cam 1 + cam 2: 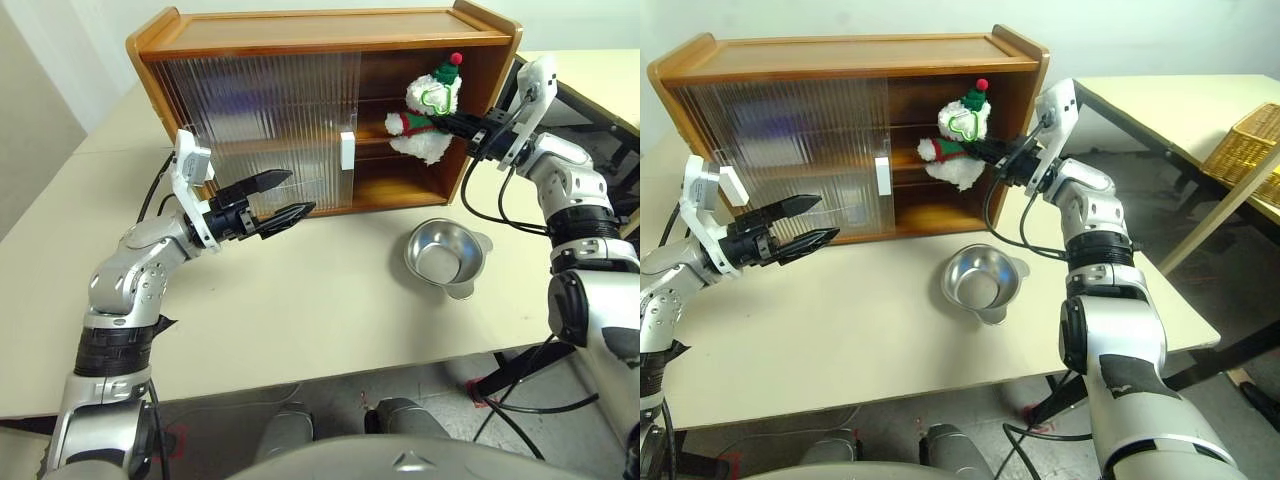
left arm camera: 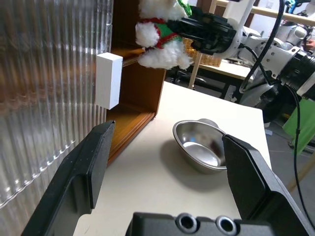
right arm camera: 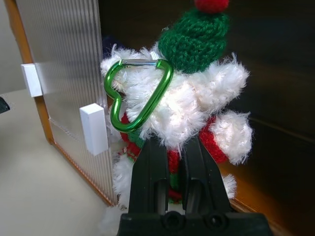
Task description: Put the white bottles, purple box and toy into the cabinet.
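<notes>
Standing at the back of a pale cream table (image 1: 300,300), the cabinet (image 1: 320,45) is a wide box of glossy brown wood with two shelves; ribbed, cloudy plastic door panels (image 1: 260,120) cover its left part, and a white block handle (image 1: 347,150) sits at the panel edge. The right part is open. There the toy (image 1: 428,120), a fluffy white plush with red and green trim, a green knitted cap and a red bobble, hangs in front of the upper shelf, pinched from the right by the right gripper (image 1: 450,122), its black fingers pressed together on the plush. A round, shiny metal bowl (image 1: 446,256) with small lugs rests on the table in front of the open side, apart from the cabinet. The left gripper (image 1: 285,197) hovers over the table before the ribbed panels, its two pointed black fingers spread wide with nothing between them.

Right eye view: a woven yellow basket (image 1: 1245,140) lies on a second table to the right.

Left wrist view: the spread black fingers (image 2: 83,172) frame the bowl; the ribbed panel and white handle stand close alongside, and the plush hangs beyond in the other gripper.

Right wrist view: the fingers close on the toy's red and white middle; a heart-shaped green metal clip (image 3: 135,98) hangs against its fur below the cap. Two white handles and ribbed panels stand just beside it, dark shelf space behind.
</notes>
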`<state>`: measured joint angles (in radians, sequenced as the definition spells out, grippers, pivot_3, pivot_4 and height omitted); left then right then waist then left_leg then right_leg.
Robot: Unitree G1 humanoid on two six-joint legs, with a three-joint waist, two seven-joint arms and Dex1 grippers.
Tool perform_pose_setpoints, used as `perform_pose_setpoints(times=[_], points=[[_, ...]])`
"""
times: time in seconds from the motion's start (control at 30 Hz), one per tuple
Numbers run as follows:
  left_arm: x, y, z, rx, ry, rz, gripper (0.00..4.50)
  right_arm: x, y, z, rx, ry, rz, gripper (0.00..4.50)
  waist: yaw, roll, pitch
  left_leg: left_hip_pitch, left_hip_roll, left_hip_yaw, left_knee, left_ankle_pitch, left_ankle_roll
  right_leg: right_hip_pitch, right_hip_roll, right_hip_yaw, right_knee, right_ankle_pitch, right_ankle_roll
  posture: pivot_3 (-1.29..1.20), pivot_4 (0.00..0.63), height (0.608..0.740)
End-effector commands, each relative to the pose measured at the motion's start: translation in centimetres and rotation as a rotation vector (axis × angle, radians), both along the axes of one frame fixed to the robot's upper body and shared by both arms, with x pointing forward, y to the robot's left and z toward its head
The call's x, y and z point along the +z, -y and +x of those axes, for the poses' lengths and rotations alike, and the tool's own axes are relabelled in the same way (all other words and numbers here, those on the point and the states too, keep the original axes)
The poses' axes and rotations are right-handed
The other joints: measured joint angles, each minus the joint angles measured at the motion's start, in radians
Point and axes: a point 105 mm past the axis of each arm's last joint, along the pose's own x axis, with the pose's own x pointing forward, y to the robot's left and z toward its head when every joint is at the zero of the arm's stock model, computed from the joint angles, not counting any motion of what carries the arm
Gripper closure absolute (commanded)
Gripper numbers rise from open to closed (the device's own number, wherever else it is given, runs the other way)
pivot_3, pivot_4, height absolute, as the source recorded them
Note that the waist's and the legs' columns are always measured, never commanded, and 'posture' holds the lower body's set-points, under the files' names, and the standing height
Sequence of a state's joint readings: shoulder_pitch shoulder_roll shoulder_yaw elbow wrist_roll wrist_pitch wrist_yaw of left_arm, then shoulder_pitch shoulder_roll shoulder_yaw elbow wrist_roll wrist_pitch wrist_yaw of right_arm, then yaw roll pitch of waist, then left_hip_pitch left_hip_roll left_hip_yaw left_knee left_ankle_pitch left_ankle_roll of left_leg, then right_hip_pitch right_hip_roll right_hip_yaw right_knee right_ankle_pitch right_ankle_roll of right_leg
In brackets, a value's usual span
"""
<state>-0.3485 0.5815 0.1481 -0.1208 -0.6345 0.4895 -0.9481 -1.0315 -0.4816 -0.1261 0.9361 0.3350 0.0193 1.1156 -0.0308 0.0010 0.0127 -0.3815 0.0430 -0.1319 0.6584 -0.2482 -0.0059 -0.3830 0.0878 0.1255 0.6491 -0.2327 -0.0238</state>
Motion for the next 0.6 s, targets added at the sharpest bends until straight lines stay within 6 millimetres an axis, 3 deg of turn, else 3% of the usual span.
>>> perform_pose_setpoints(times=[0.03, 0.43, 0.6], points=[[0.2, -0.3, -0.2, 0.013, 0.004, 0.003, 0.00, 0.5, -0.6, 0.6, -0.003, 0.016, -0.024, 4.46, 0.004, 0.000, 0.000, 0.000, 0.000, 0.000, 0.000, 0.000, 0.000, 0.000, 0.000, 0.000, 0.000, 0.000, 0.000, -0.02, 0.000, 0.740], [0.1, -0.2, -0.4, 0.020, 0.000, -0.004, 0.00, 2.0, -1.6, 2.2, -0.097, 0.084, -0.053, 4.46, 0.008, 0.000, 0.000, 0.000, 0.004, 0.001, 0.000, 0.000, 0.000, -0.002, -0.001, -0.001, 0.000, 0.001, -0.002, -0.01, 0.000, 0.740], [0.1, -0.1, -0.5, 0.020, -0.002, -0.006, 0.00, 1.3, -1.6, 3.2, -0.187, 0.049, -0.076, 4.46, 0.009, 0.000, 0.000, 0.000, 0.007, 0.001, -0.001, 0.000, 0.000, -0.002, -0.001, -0.001, 0.000, 0.001, -0.002, -0.01, 0.000, 0.740]])
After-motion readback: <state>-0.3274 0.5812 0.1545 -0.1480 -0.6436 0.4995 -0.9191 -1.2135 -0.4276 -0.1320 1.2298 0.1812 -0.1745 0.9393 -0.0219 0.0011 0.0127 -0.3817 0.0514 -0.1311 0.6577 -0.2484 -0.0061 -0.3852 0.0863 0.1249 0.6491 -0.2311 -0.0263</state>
